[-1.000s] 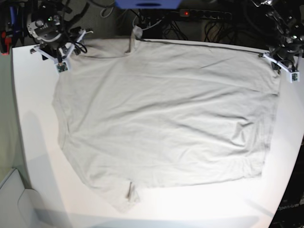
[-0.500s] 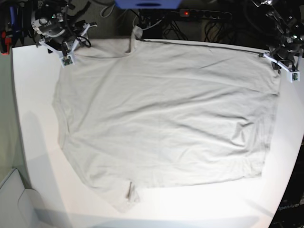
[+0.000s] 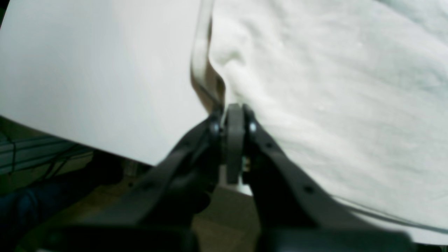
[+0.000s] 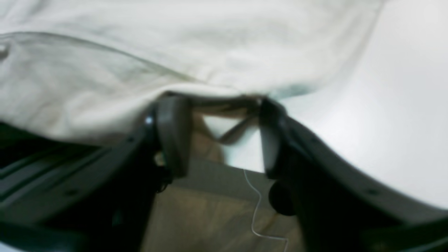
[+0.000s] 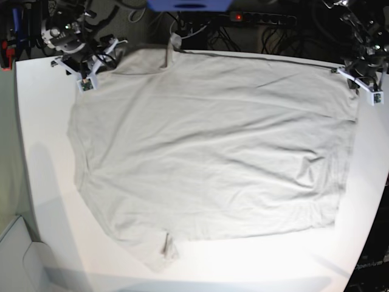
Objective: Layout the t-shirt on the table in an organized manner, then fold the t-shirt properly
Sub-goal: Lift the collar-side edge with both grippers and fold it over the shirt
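My left gripper (image 3: 233, 120) is pinching the limp, light t-shirt (image 5: 213, 146) at its hem corner; my right gripper (image 4: 217, 119) stands spread, straddling its opposite edge.

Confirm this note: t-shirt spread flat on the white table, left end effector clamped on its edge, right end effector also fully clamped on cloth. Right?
Not quite. The right end effector stands open around the t-shirt's edge, as the right wrist view shows. The rest holds: left end effector clamped, table white.
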